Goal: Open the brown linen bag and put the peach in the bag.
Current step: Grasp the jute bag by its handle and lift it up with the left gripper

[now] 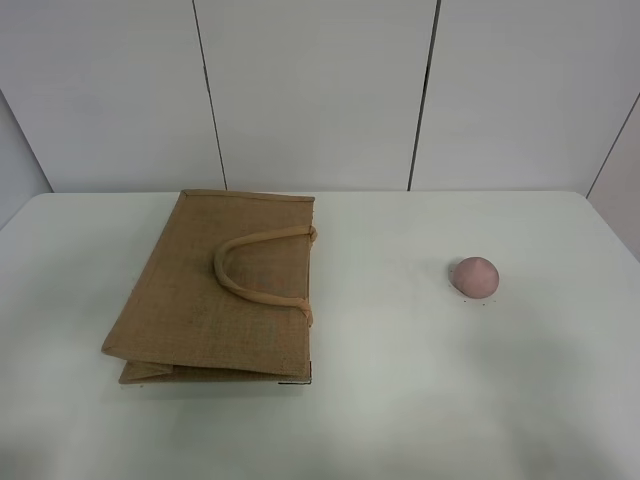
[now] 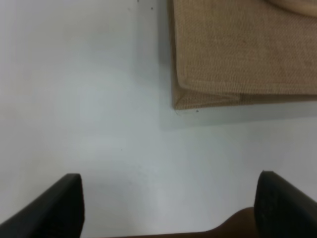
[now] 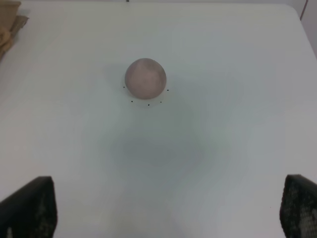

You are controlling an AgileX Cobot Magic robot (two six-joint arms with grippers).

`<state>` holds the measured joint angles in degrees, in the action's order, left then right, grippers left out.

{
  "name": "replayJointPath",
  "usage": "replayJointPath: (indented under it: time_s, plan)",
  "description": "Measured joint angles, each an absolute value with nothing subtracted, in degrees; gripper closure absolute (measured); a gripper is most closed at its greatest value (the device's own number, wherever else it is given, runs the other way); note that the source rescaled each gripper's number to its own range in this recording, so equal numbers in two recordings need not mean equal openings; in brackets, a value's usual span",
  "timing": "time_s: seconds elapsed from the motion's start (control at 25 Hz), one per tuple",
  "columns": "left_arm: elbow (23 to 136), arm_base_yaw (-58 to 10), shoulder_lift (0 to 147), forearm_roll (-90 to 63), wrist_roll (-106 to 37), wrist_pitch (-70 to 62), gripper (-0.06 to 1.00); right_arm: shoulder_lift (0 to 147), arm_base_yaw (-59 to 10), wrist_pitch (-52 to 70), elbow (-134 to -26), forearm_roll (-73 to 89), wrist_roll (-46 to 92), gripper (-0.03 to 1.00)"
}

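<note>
Lying flat, the brown linen bag [image 1: 185,305] faces mouth-first toward the peach [image 1: 475,276].

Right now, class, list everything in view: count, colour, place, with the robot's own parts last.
table: one, white, fills the foreground.
brown linen bag: one, tan-brown, lying flat on the table's left half.
peach: one, dusty pink, on the right half, apart from the bag.
wall panels: several, white, behind the table.
left pincer: one, black, open, over bare table near the bag's corner.
right pincer: one, black, open, facing the peach.
</note>
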<state>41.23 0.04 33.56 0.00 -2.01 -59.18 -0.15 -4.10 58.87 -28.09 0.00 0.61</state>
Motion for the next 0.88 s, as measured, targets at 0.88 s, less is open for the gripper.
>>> replayJointPath:
  time_s: [0.88]
  plan:
    - [89.31, -6.74, 104.95, 0.0, 7.67, -58.56, -0.04, -0.15, -4.1, 58.87, -28.09, 0.0, 0.61, -0.03]
